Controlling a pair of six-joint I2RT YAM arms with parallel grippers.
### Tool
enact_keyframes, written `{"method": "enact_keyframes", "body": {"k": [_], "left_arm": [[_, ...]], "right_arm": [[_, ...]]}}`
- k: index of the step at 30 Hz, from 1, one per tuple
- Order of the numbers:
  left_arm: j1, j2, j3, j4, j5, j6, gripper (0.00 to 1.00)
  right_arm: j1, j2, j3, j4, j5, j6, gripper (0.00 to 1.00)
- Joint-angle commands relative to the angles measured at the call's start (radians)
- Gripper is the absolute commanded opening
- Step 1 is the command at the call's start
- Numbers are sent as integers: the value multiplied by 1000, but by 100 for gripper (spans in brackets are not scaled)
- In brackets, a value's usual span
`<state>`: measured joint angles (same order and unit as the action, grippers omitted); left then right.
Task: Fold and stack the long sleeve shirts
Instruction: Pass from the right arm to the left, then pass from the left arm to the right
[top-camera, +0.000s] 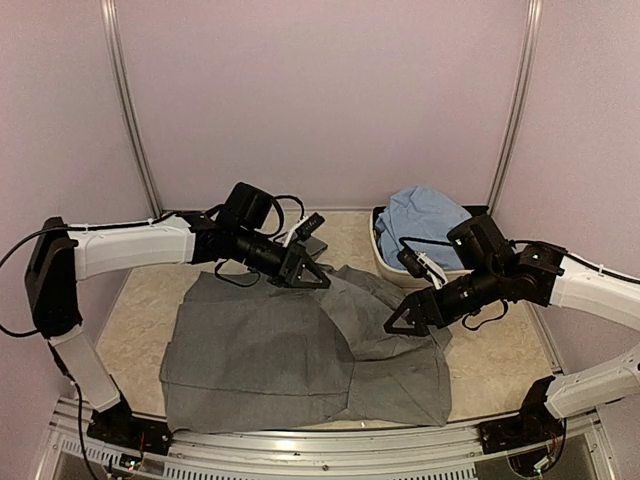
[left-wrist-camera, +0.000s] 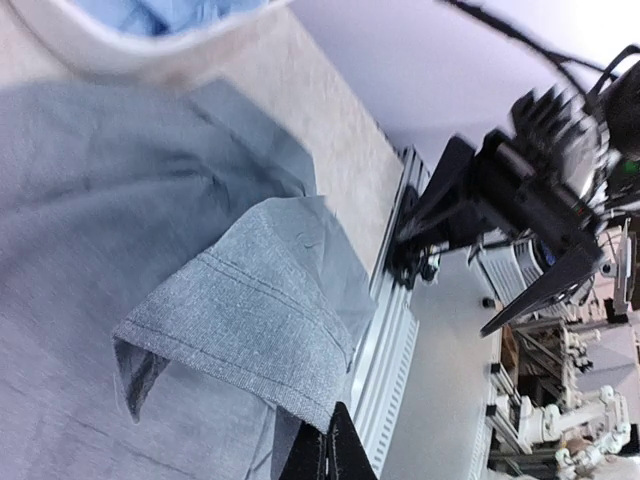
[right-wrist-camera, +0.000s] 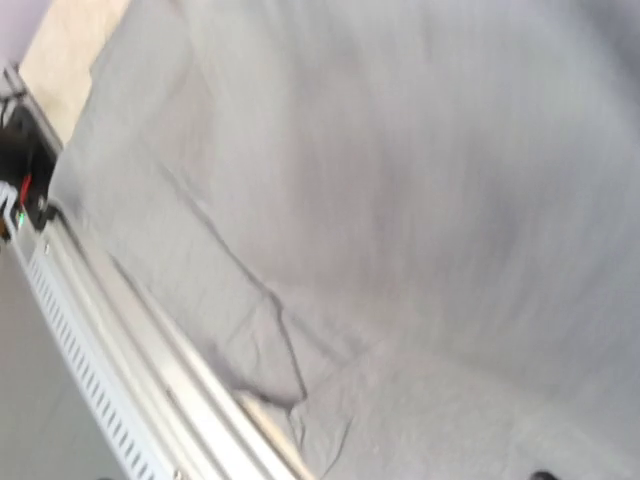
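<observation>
The slate grey long sleeve shirt (top-camera: 270, 360) lies spread over the middle of the table, with creased folds at its far right. My left gripper (top-camera: 318, 278) hovers over the shirt's far edge, shut on a folded, stitched hem of it (left-wrist-camera: 250, 310); the black fingertips (left-wrist-camera: 336, 445) meet at the cloth's edge. My right gripper (top-camera: 400, 320) hangs just above the shirt's right half with its jaws spread and nothing in them. Its wrist view shows mostly grey cloth (right-wrist-camera: 400, 200), no fingers. The light blue shirt (top-camera: 425, 215) is bunched in the basin.
The white oval basin (top-camera: 383, 258) stands at the far right, behind my right arm; its rim (left-wrist-camera: 130, 55) also shows in the left wrist view. An aluminium rail (top-camera: 330, 445) runs along the table's near edge, right by the shirt's hem (right-wrist-camera: 300, 420). Pale walls enclose the table.
</observation>
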<state>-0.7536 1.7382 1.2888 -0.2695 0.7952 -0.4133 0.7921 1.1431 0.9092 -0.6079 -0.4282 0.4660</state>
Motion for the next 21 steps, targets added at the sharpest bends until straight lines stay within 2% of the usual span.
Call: {"method": "enact_keyframes", "body": {"k": [1, 5, 9, 16, 21], "left_arm": [[47, -87, 104, -128, -103, 52, 0], [84, -136, 219, -231, -186, 123, 0], [119, -133, 356, -311, -269, 160, 0], [140, -27, 620, -398, -365, 219, 0], [147, 46, 725, -424, -380, 240, 0]], "right_arm": [[7, 1, 35, -84, 126, -34, 86], [7, -6, 5, -58, 227, -8, 86], [6, -31, -93, 23, 278, 57, 83], [8, -49, -202, 127, 143, 16, 84], [9, -47, -213, 144, 198, 14, 84]]}}
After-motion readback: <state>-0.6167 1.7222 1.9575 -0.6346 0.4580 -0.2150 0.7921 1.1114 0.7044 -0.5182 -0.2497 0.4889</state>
